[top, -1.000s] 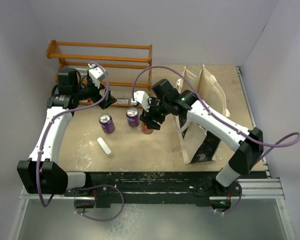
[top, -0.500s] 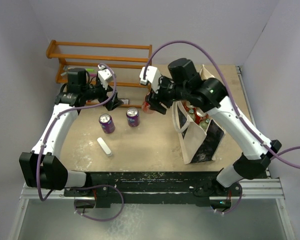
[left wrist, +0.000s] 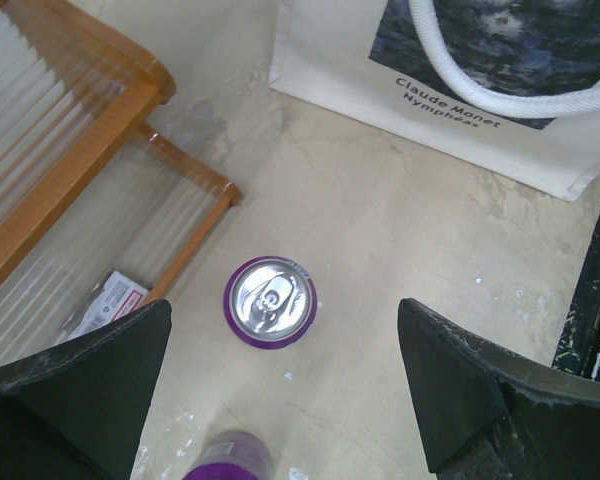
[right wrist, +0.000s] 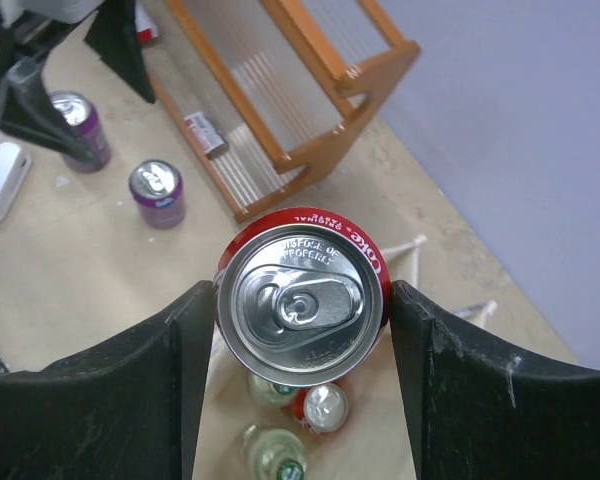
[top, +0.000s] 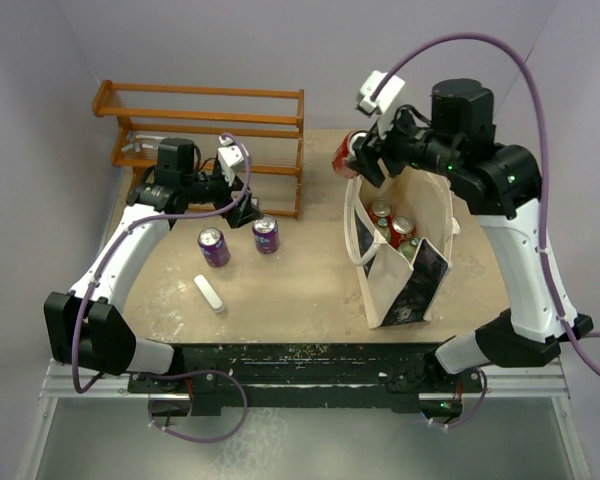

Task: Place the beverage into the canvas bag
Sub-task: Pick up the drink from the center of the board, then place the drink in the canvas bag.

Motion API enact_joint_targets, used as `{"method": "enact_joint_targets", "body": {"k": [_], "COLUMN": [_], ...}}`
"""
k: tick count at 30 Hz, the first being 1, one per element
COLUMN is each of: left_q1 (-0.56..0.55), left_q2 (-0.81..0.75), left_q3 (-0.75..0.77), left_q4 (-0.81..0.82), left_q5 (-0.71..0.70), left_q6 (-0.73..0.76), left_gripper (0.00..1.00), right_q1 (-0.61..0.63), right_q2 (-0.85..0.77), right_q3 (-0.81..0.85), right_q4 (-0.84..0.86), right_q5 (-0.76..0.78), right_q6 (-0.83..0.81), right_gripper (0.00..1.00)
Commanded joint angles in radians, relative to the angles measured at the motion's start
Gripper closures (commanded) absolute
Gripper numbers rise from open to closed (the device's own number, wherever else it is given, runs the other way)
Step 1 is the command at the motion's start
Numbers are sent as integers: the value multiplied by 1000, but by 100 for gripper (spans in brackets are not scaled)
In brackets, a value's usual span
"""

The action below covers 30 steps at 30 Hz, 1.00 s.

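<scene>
- Holding a red cola can (right wrist: 300, 290) tilted in the right gripper (right wrist: 302, 330), fingers snug on both sides.
- Hovering it up high over the far rim of the canvas bag (top: 383, 292), toward the right edge of the worktop, mouth open, a few cans (top: 402, 228) already inside.
- Probably best to shift further over the mouth first, aim for the gap beside those cans, then go straight down and let go low, no dropping from height.
- Worth watching the loop handle (left wrist: 510, 100) and the soft rim, easy to snag or fold in.
- Lots of free air above the bag, less toward the right edge.
- On the other side: left gripper (left wrist: 285, 330) spread wide, empty, over a purple can (left wrist: 271, 300) by the wooden rack (top: 200, 110) at the far-left corner, apart from the bag.
</scene>
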Motion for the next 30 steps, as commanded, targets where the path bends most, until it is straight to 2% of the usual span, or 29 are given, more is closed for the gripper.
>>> {"method": "enact_joint_targets", "body": {"k": [1,10,14,19,25,30], "left_q1": [-42,-119,-169,-271,-382,-437], "left_q2": [12,43,86,173,270,309], "left_q3": [42,91,169,299,498,556], "left_q4": [42,66,96,134,83,118], "left_q5": [53,73,96,90,99,-14], "left_q6": [-4,-29,-123,-285,-320,-548], "left_gripper": [5,6,6,9,10,13], "right_q1": [-111,-312,-376,-397,-410,-426], "right_q2": [-73,-205,-256,-293,-309,-313], "right_q3": [54,-177,-290,-403,-485,-515], "right_q4": [72,99,116,127,140,151], "right_q5": [-57,-70,-132,-174,-182,-196], "right_q6": [36,57,61,49,42,46], "right_gripper": [100,100,100,100,100,100]}}
